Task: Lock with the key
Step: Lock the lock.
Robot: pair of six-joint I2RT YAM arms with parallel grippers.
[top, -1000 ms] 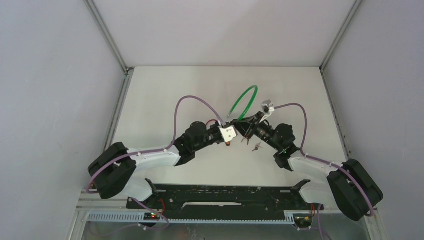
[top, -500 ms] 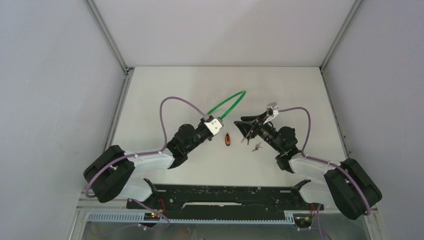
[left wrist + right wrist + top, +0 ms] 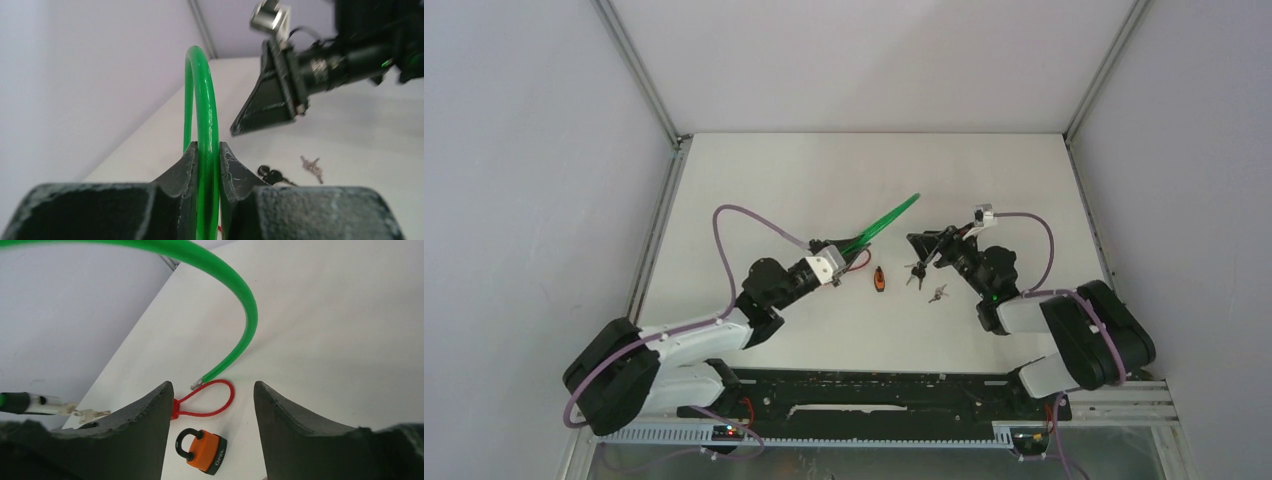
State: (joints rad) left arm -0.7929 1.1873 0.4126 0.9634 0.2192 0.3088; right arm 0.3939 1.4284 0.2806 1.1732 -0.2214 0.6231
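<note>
An orange padlock with a black shackle (image 3: 880, 280) lies on the white table between my grippers; it also shows in the right wrist view (image 3: 202, 450). A black-headed key bunch (image 3: 914, 270) and a silver key bunch (image 3: 937, 293) lie just right of it; both bunches show in the left wrist view, black-headed (image 3: 272, 175) and silver (image 3: 312, 166). My left gripper (image 3: 854, 246) (image 3: 206, 145) is shut on a green cable loop (image 3: 886, 218) (image 3: 202, 100), held off the table. My right gripper (image 3: 927, 245) (image 3: 214, 386) is open and empty, above the keys, pointing level to the left.
A red cord loop (image 3: 210, 400) lies by the green cable's metal tip, just beyond the padlock. The grey enclosure walls (image 3: 544, 150) stand close on both sides and at the back. The arm bases and a black rail (image 3: 874, 395) line the near edge.
My left gripper has drawn back to the left with the green cable, uncovering the padlock on the table. My right arm has pulled back to the right, away from the left gripper.
</note>
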